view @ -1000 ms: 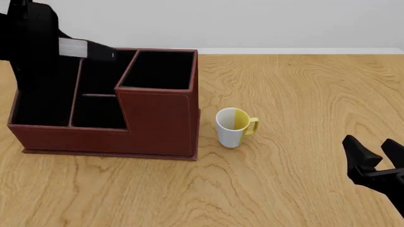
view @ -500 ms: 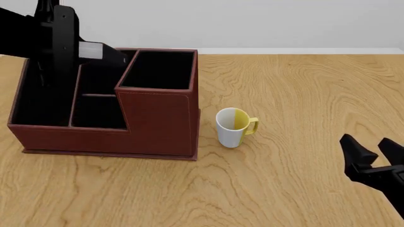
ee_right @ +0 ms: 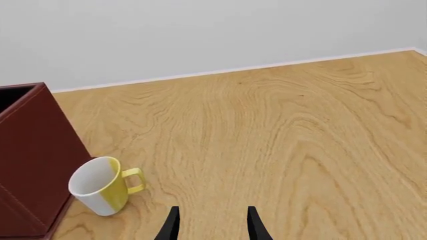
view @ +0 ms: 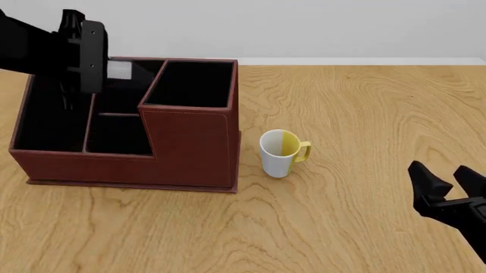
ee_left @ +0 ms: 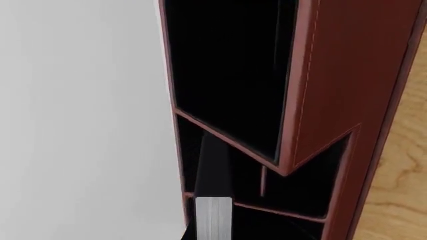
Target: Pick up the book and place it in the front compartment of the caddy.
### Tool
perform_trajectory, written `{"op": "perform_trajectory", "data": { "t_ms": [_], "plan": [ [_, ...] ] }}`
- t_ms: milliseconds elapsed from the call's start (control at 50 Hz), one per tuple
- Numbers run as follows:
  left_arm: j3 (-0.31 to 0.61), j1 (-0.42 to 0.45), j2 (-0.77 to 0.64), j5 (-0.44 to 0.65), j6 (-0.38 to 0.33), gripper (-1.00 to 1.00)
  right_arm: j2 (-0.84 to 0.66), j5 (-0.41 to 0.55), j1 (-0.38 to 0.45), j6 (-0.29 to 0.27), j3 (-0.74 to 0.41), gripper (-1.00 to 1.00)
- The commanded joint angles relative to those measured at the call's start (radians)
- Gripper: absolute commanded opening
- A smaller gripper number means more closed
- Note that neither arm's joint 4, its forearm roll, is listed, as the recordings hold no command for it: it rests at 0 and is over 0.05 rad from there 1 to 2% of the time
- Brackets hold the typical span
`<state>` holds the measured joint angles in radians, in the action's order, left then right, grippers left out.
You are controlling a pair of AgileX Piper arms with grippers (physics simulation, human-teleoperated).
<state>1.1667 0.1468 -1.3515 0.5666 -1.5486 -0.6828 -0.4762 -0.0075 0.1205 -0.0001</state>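
The left claw [view: 82, 54] holds the book [view: 120, 69] above the far left part of the caddy [view: 190, 148], the book held upright with its white page edges facing right. From the left wrist view the book [ee_left: 212, 190] hangs over the low compartments, not yet inside any. The claw's grip looks firm, though the fingers themselves are mostly hidden. Done well, this step calls for bringing the book nearer, over the front compartment behind the stepped wall, squaring it to the black partitions and lowering it clear of the rims before letting go. The right claw [view: 449, 187] rests open over the near right of the desk [view: 365, 114], well apart from the mug [view: 281, 152].
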Motion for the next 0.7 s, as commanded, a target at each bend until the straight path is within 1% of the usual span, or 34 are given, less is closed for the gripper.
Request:
{"op": "perform_trajectory", "data": {
  "t_ms": [20, 80, 120, 160, 180, 200, 260, 280, 340, 380, 400, 440, 460, 480, 540, 620, 640, 660, 680, 700],
  "plan": [
    [0.013, -0.003, -0.026, -0.004, -0.005, -1.0, -0.03, -0.024, -0.003, -0.001, 0.0, 1.0],
    [0.011, -0.003, -0.032, -0.001, -0.005, -1.0, -0.043, -0.036, -0.002, 0.0, 0.0, 1.0],
    [0.019, 0.006, -0.036, 0.002, 0.013, -1.0, -0.05, -0.042, -0.002, -0.001, 0.0, 1.0],
    [0.011, 0.011, -0.032, 0.035, 0.023, -1.0, -0.059, -0.05, -0.003, 0.0, 0.0, 1.0],
    [0.019, 0.006, -0.04, 0.026, 0.023, -1.0, -0.06, -0.052, -0.003, 0.0, 0.0, 1.0],
    [0.033, 0.003, -0.047, 0.047, 0.03, -1.0, -0.068, -0.059, -0.005, 0.001, 0.0, 1.0],
    [0.026, -0.003, -0.048, 0.045, 0.018, -1.0, -0.074, -0.064, -0.004, 0.002, 0.0, 1.0],
    [0.046, -0.011, -0.06, 0.063, 0.029, -1.0, -0.074, -0.064, -0.004, 0.002, 0.0, 1.0],
    [0.065, -0.025, -0.071, 0.1, 0.043, -1.0, -0.082, -0.071, -0.004, 0.001, 0.0, 1.0],
    [0.061, -0.025, -0.066, 0.102, 0.04, -1.0, -0.082, -0.071, -0.004, 0.001, 0.0, 1.0],
    [0.077, -0.025, -0.073, 0.104, 0.05, -1.0, -0.086, -0.075, -0.004, 0.002, 0.0, 1.0],
    [0.094, -0.047, -0.084, 0.166, 0.062, -1.0, -0.087, -0.076, -0.004, 0.002, 0.0, 1.0],
    [0.079, -0.038, -0.072, 0.148, 0.056, -1.0, -0.095, -0.084, -0.004, 0.003, 0.0, 1.0],
    [0.094, -0.044, -0.08, 0.151, 0.06, -1.0, -0.088, -0.078, -0.004, 0.002, 0.0, 1.0],
    [0.107, -0.054, -0.09, 0.155, 0.055, -1.0, -0.092, -0.081, -0.003, 0.002, 0.0, 1.0],
    [0.118, -0.059, -0.098, 0.169, 0.065, -1.0, -0.084, -0.073, -0.004, 0.003, 0.0, 1.0],
    [0.11, -0.042, -0.085, 0.191, 0.082, -1.0, -0.084, -0.074, -0.005, 0.003, 0.0, 1.0],
    [0.114, -0.033, -0.088, 0.164, 0.085, -1.0, -0.086, -0.076, -0.004, 0.002, 0.0, 1.0],
    [0.125, -0.035, -0.094, 0.169, 0.09, -1.0, -0.086, -0.075, -0.003, 0.002, 0.0, 1.0],
    [0.114, -0.032, -0.088, 0.172, 0.084, -1.0, -0.088, -0.076, -0.002, 0.004, 0.0, 1.0]
  ]
}}
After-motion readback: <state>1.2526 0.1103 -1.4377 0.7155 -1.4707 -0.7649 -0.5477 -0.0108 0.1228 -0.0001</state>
